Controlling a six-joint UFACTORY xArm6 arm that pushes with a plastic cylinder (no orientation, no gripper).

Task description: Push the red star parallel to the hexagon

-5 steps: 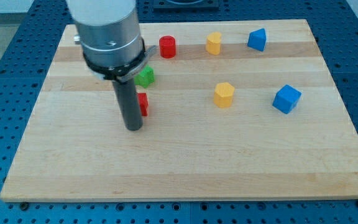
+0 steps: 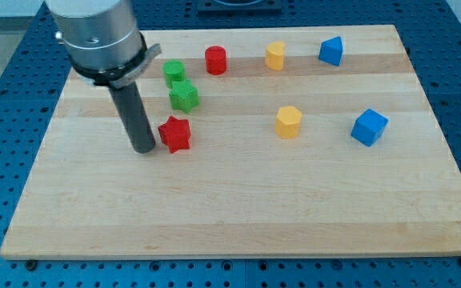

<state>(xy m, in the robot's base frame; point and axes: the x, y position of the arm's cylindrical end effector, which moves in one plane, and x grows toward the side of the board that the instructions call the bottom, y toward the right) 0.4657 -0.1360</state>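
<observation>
Red plastic star lies on the wooden board, already about level with the yellow hexagon block well off to the star's right. My tip, a bare rod holding nothing, stands just beside the star's left. Pushing looks nearly done; next, a gentle nudge toward the hexagon, if any.
</observation>
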